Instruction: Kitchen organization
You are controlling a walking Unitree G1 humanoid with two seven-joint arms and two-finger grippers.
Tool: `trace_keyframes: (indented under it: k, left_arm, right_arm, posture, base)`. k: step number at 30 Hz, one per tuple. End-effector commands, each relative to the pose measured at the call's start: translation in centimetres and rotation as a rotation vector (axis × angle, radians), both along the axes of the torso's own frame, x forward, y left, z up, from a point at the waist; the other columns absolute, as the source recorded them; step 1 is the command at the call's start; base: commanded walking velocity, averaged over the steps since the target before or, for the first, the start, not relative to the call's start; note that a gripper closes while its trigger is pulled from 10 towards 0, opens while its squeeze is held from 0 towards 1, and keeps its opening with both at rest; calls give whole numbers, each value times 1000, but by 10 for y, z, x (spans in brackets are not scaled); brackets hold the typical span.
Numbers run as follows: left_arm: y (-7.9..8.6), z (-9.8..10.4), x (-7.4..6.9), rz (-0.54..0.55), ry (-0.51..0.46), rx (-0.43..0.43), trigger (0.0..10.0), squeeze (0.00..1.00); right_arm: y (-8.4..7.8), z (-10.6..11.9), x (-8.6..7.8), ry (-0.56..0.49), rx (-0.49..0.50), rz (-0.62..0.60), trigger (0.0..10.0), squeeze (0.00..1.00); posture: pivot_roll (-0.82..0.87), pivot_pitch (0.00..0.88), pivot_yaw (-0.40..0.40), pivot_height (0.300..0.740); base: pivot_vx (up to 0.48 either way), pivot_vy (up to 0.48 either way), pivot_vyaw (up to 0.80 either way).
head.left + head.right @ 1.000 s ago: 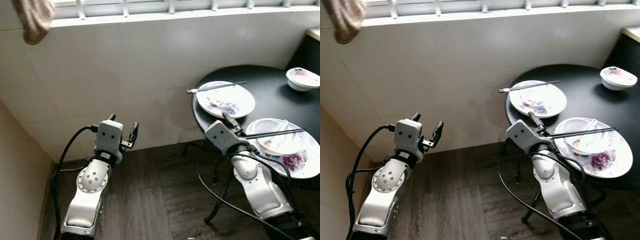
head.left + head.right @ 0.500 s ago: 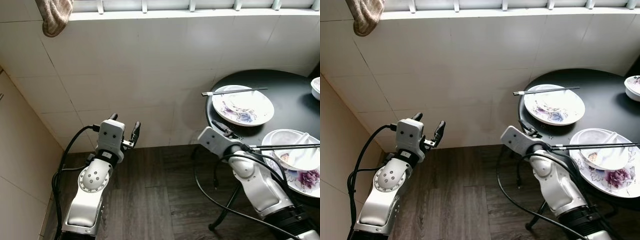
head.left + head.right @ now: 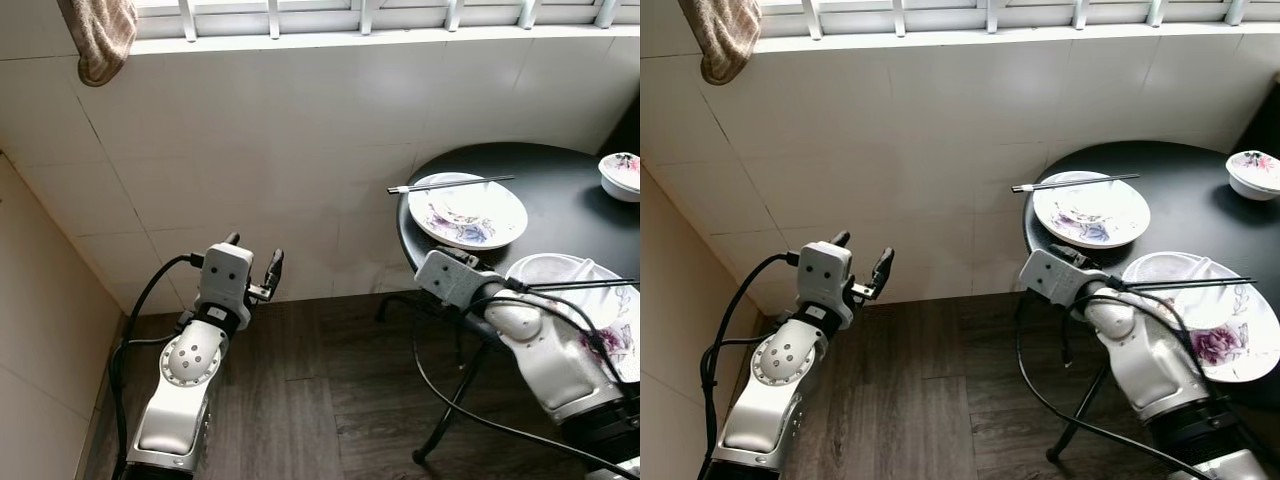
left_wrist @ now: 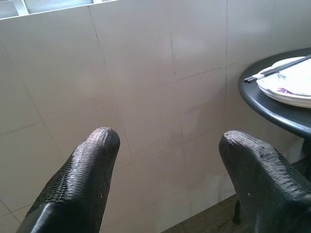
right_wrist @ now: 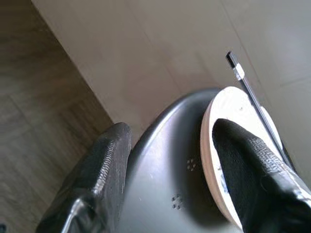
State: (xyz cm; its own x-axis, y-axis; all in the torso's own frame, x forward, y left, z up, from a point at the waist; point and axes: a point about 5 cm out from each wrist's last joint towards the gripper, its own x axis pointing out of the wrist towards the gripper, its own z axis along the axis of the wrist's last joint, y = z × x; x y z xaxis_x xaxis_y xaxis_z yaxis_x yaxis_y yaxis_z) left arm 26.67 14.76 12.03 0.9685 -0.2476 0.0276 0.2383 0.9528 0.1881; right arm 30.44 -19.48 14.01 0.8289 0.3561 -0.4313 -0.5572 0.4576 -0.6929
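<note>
Right wrist view: my right pincer (image 5: 170, 184) hangs released at the black counter (image 5: 165, 160) edge, one finger over the near plate (image 5: 214, 141) that carries chopsticks (image 5: 252, 94). Left pincer (image 3: 253, 262) is released too, fingers spread toward the tiled wall (image 3: 250, 150), well apart from the counter. A towel (image 3: 98, 35) hangs at the window.

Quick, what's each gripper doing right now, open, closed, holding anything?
Left gripper: open, holding nothing, facing the tiled wall.
Right gripper: open, holding nothing, at the edge of the black table.
</note>
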Motion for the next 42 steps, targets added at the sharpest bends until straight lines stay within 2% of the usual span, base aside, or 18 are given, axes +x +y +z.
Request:
trace_keyframes:
  k: [1, 4, 7, 8, 11, 12, 15, 17, 18, 19, 20, 23, 33, 36, 39, 42]
  left_arm:
    - [-1, 0, 1, -7, -2, -7, 10000, 0]
    - [-2, -1, 1, -7, -2, -10, 10000, 0]
    - [-2, -1, 1, -3, -4, -17, 10000, 0]
    - [-2, -1, 1, 2, -3, -21, 10000, 0]
    - [-1, 0, 1, 5, -3, -24, 10000, 0]
    - [-1, 0, 1, 6, -3, -24, 10000, 0]
    - [-1, 0, 2, 6, -1, -27, 10000, 0]
    - [-1, 0, 2, 5, 0, -29, 10000, 0]
    - [-1, 0, 3, 5, 1, -30, 10000, 0]
    - [0, 0, 3, 5, 1, -30, 10000, 0]
    - [0, 0, 3, 5, 1, -30, 10000, 0]
    - [0, 0, 4, 2, 2, -32, 10000, 0]
    - [-1, 0, 6, 4, 1, -36, 10000, 0]
    - [-1, 0, 5, 5, 1, -37, 10000, 0]
    - [0, 0, 5, 4, 2, -37, 10000, 0]
    - [0, 0, 5, 3, 2, -38, 10000, 0]
  right_arm:
    - [-3, 10, 2, 13, 24, 36, 10000, 0]
    - [-5, 18, 6, -1, 29, 51, 10000, 0]
    - [-3, 30, 15, -72, 105, 10, 10000, 0]
    - [1, 35, 23, -130, 186, -65, 10000, 0]
    - [5, 37, 26, -183, 214, -105, 10000, 0]
    - [7, 37, 26, -196, 264, -143, 10000, 0]
    - [3, 39, 26, -295, 234, -247, 10000, 0]
    - [0, 33, 25, -305, 186, -290, 10000, 0]
    - [-1, 31, 24, -311, 163, -299, 10000, 565]
    - [-1, 30, 23, -317, 149, -303, 10000, 565]
    - [-2, 30, 23, -322, 154, -313, 10000, 1000]
    - [-7, 35, 23, -386, 175, -381, 10000, 1000]
    - [4, 31, 23, -373, 285, -415, 10000, 1000]
    - [6, 35, 24, -381, 391, -447, 10000, 1000]
    - [5, 43, 25, -448, 405, -469, 10000, 1000]
    - [7, 50, 26, -485, 477, -480, 10000, 1000]
  posture:
    - [-75, 0, -22, 740]
    - [-74, 0, -28, 740]
    - [-68, 0, -32, 740]
    - [-63, 0, -32, 740]
    - [-61, 0, -32, 740]
    - [-60, 0, -31, 740]
    - [-66, 0, -30, 740]
    - [-68, 0, -28, 740]
    - [-68, 0, -28, 740]
    - [-68, 0, -28, 740]
    - [-69, 0, -25, 740]
    - [-71, 0, -23, 740]
    - [-64, 0, -27, 740]
    - [-64, 0, -28, 740]
    - [-64, 0, -28, 740]
    - [-64, 0, -27, 740]
  base:
    - [0, 0, 0]
    - [0, 0, 0]
    - [0, 0, 0]
    - [0, 0, 0]
    - [0, 0, -587]
    - [0, 0, -800]
    - [0, 0, -756]
    - [0, 0, -737]
    - [0, 0, -663]
    - [0, 0, -663]
    - [0, 0, -606]
    - [0, 0, -542]
    - [0, 0, -702]
    - [0, 0, -763]
    - [0, 0, -735]
    - [0, 0, -712]
